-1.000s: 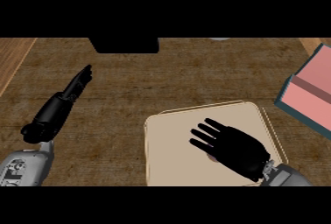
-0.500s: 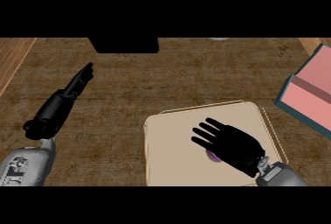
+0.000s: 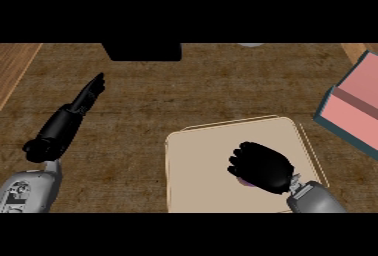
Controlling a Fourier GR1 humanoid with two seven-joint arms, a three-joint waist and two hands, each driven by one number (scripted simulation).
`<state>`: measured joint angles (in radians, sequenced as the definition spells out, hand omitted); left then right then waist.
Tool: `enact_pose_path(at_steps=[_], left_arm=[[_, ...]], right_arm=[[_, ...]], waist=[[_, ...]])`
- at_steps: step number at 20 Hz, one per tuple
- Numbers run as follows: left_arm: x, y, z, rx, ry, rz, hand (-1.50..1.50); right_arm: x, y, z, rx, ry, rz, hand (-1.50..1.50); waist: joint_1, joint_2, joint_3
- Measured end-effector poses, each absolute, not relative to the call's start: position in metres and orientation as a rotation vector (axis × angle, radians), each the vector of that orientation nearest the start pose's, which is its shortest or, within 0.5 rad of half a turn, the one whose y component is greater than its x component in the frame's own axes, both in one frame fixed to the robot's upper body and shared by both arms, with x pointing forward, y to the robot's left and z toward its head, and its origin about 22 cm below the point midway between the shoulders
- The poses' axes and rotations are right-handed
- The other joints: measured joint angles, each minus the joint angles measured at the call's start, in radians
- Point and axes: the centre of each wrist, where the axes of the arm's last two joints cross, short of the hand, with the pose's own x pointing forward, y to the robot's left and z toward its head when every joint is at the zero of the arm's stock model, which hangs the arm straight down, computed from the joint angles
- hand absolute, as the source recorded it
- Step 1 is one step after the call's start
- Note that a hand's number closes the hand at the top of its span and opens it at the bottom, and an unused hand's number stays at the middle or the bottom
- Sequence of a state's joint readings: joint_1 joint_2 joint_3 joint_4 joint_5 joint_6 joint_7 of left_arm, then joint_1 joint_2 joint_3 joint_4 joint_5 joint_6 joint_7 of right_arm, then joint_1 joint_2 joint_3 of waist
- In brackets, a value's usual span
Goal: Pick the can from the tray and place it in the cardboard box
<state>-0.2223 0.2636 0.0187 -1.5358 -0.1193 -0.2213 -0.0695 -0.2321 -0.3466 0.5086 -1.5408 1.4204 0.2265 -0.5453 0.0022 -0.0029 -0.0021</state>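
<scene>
A beige tray (image 3: 199, 150) lies on the dark wooden counter, right of the middle. My right hand (image 3: 262, 167) is over the tray's centre with its fingers curled down round the can (image 3: 246, 182). The hand hides the can except for a small purple sliver under the palm. At the right edge stands the cardboard box (image 3: 354, 107), pinkish inside with a teal outer wall, apart from the tray. My left hand (image 3: 87, 95) rests at the left, fingers straight and pointing away from me, holding nothing.
A black block (image 3: 140, 51) sits at the counter's far edge, with a small pale object (image 3: 251, 45) to its right. A lighter wooden strip (image 3: 15, 70) runs down the far left.
My right hand's fingers, spread flat over the tray before, have curled down and closed round the can. The hand has shifted slightly away from me. My left arm has not moved.
</scene>
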Motion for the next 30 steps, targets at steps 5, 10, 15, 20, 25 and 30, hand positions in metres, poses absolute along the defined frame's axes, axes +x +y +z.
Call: enact_pose_path(at_steps=[5, 10, 15, 20, 25, 30], left_arm=[[0.292, 0.273, 0.069, 0.103, -1.752, -0.532, 0.0], [0.292, 0.273, 0.07, 0.098, -1.752, -0.53, 0.0], [0.289, 0.261, 0.064, 0.102, -1.751, -0.524, 0.0], [0.286, 0.266, 0.065, 0.097, -1.741, -0.523, 0.0], [0.285, 0.272, 0.066, 0.108, -1.736, -0.522, 0.0], [0.289, 0.27, 0.072, 0.111, -1.745, -0.523, 0.0]], right_arm=[[0.271, -0.184, 0.018, 0.72, 2.22, -2.849, 1.5], [0.292, -0.197, 0.014, 0.874, 2.524, -2.866, 1.5], [0.29, -0.205, 0.033, 0.998, 2.7, -2.647, 1.5], [0.28, -0.222, 0.08, 1.12, 2.744, -2.411, 1.5], [0.269, -0.237, 0.122, 1.349, 2.947, -2.137, 1.5], [0.28, -0.258, 0.157, 1.654, 3.21, -1.775, 1.5]], waist=[[0.001, -0.001, -0.001], [0.003, 0.001, 0.0], [-0.004, 0.001, 0.002], [-0.01, -0.001, 0.002], [-0.013, -0.002, 0.002], [-0.01, 0.0, 0.002]])
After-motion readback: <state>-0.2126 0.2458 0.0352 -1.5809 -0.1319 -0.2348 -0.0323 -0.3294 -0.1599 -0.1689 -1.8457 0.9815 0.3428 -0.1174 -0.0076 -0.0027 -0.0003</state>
